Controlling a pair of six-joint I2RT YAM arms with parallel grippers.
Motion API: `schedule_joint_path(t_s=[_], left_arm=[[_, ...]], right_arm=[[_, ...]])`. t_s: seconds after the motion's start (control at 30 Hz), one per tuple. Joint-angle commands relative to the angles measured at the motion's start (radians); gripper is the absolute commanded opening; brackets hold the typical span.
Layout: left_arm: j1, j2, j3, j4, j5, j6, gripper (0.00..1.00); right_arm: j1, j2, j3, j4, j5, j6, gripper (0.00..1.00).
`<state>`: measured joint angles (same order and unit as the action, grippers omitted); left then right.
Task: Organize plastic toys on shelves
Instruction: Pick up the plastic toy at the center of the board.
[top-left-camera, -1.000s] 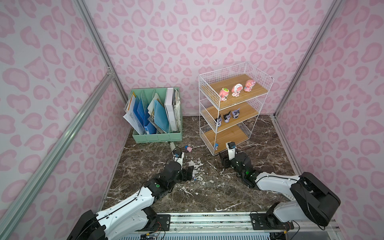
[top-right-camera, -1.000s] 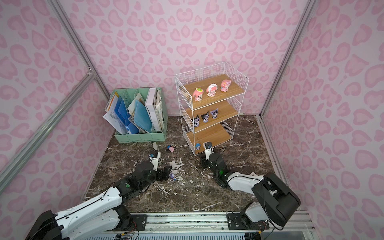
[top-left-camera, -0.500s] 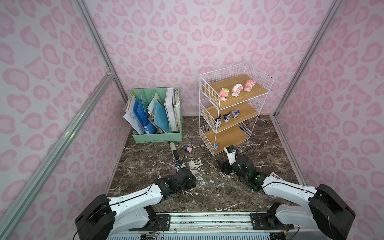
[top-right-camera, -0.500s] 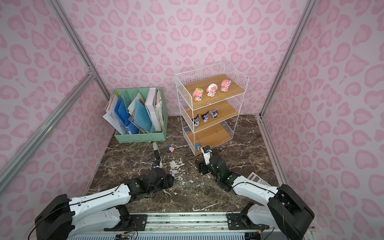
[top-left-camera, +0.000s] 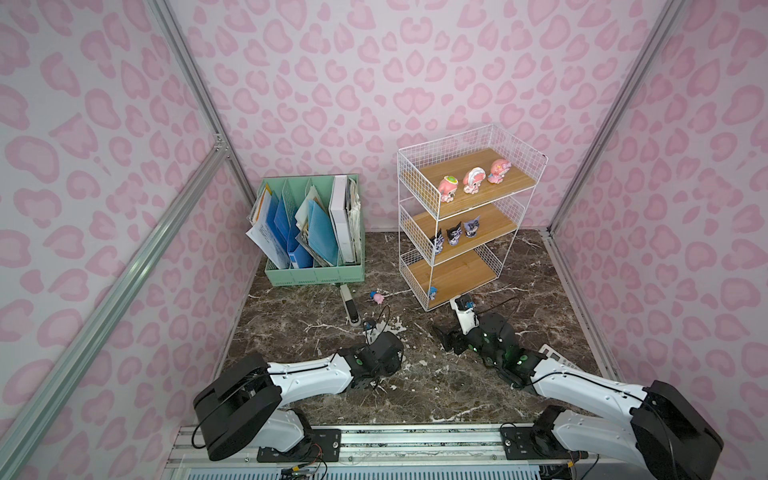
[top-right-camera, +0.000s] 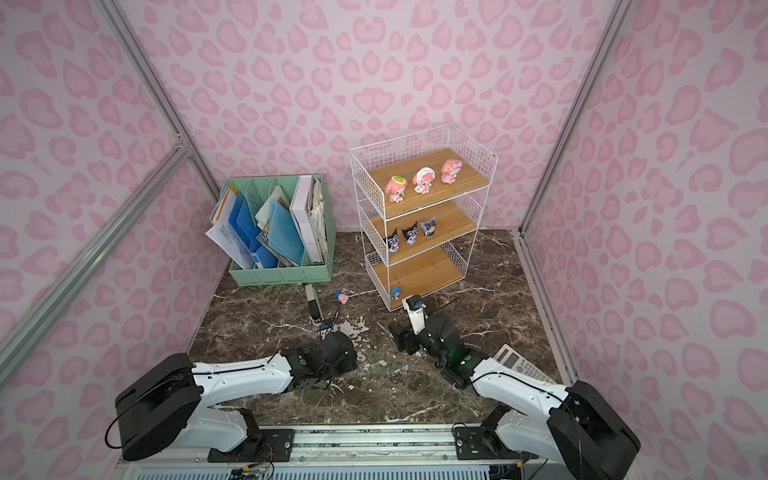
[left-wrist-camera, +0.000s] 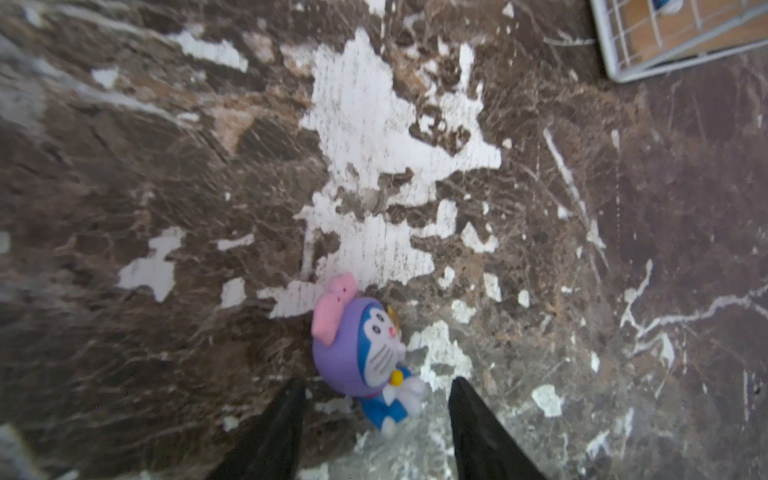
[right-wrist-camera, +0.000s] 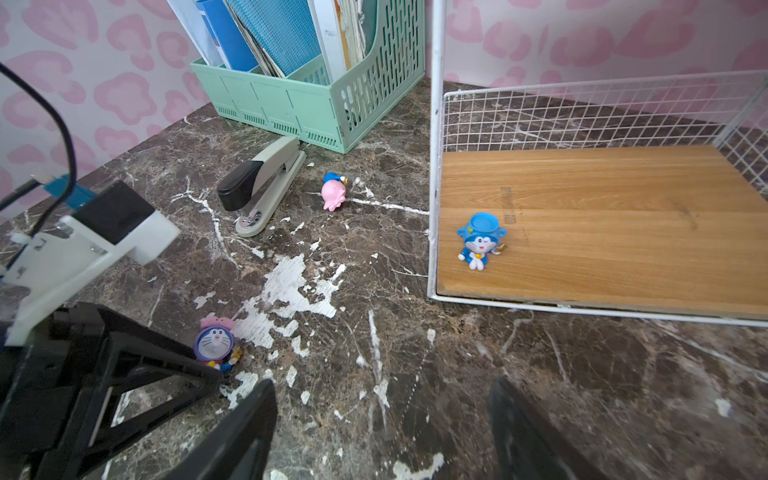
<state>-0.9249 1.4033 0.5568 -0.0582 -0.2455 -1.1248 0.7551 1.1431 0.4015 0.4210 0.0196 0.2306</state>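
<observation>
Now we see the left gripper with its jaws partway apart, straddling the purple-hooded figurine without gripping it; a gap shows on each side. From the left wrist, its head lies just past the fingertips and its feet sit between them. Only the right wrist view shows this figurine standing upright, long axis vertical, face turned toward our right gripper, which gapes wide and empty. In both top views the left arm hides it.

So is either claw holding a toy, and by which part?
Neither. The left gripper stands open around the purple-hooded figurine, not pinching it; the right gripper is open and empty.
</observation>
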Motion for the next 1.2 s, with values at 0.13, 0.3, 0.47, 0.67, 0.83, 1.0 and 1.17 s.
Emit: schedule_joint_path(t_s=[0.13,0.3,0.47,0.67,0.83,1.0,1.17], left_arm=[[0.0,0.054,0.034,-0.028,-0.015,-0.012,0.47],[0.0,0.059,0.036,-0.034,-0.009,-0.003,0.38],[-0.006,0.061,0.067,-0.069,-0.031,0.035,0.31],[-0.014,0.052,0.076,-0.065,-0.032,0.074,0.26],[-0.018,0.031,0.074,-0.052,-0.047,0.13,0.22],[-0.023,-0.037,0.048,0.023,-0.077,0.26,0.22],[-0.024,-0.103,0.004,0.135,-0.115,0.446,0.22]], right_arm=[[-0.01,-0.015,-0.02,0.044,0.009,-0.006,0.82],[-0.017,-0.026,-0.028,0.048,0.01,-0.005,0.82],[-0.022,-0.019,-0.032,0.057,0.0,0.003,0.82],[-0.022,-0.025,-0.022,0.042,-0.015,0.003,0.82],[-0.022,-0.028,0.004,0.006,-0.04,0.013,0.82],[-0.023,-0.026,0.041,-0.053,-0.076,0.027,0.82],[-0.04,-0.006,0.105,-0.114,-0.178,0.131,0.81]])
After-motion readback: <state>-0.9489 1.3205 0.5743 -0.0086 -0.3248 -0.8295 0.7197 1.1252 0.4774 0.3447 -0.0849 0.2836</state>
